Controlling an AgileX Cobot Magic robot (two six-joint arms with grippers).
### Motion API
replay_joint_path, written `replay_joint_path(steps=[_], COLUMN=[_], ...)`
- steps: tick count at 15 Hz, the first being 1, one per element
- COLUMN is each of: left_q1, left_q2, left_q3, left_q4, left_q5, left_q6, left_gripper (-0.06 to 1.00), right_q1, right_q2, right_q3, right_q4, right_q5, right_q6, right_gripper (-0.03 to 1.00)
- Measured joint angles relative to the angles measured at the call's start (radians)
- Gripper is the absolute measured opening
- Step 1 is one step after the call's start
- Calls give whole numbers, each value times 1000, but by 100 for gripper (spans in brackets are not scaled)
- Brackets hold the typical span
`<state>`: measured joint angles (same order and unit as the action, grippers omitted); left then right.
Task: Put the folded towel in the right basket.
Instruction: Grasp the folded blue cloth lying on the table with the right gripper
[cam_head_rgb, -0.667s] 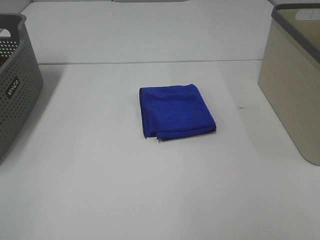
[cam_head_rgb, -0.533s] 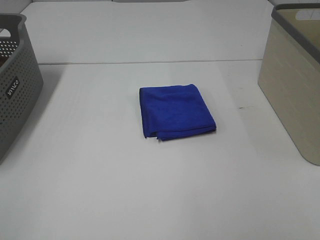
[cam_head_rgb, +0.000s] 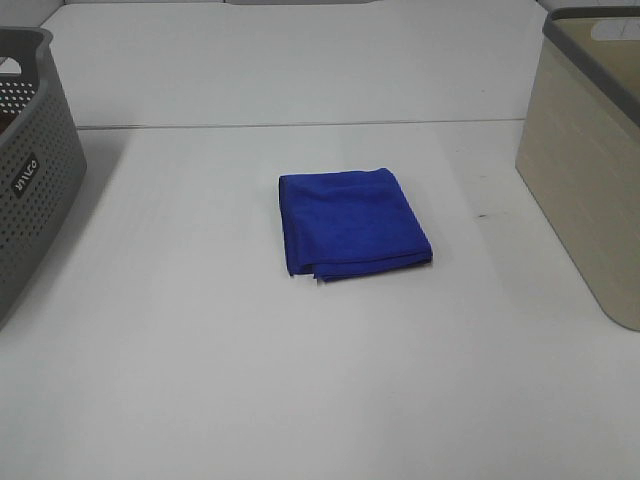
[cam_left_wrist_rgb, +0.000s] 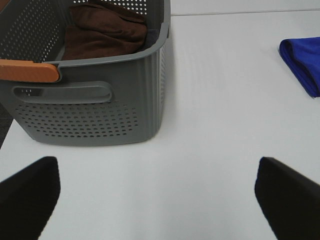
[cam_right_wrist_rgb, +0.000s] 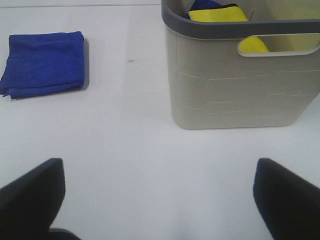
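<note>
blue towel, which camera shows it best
Exterior high: the blue towel lies whole and near the middle, every edge visible. The right wrist view also shows it whole, but close to the frame's edge. The left wrist view catches only one end, cut by the frame.

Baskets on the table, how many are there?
2. A grey perforated basket stands at the left edge of the table, a beige basket at the right edge. Both are partly cut off in the high view; no other shows.
</note>
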<state>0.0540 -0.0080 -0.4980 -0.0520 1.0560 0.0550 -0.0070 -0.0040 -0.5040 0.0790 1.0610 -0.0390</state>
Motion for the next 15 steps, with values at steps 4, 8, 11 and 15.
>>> replay_joint_path(steps=[4,8,11,15], left_q1=[0,0,0,0], left_q2=[0,0,0,0], left_q3=[0,0,0,0], left_q4=[0,0,0,0], left_q5=[0,0,0,0], left_q6=[0,0,0,0], left_gripper=[99,99,99,99], right_q1=[0,0,0,0], right_q2=[0,0,0,0], right_q3=[0,0,0,0], right_q4=[0,0,0,8], right_q5=[0,0,0,0], right_q6=[0,21,5,-29], right_gripper=[97,97,98,98])
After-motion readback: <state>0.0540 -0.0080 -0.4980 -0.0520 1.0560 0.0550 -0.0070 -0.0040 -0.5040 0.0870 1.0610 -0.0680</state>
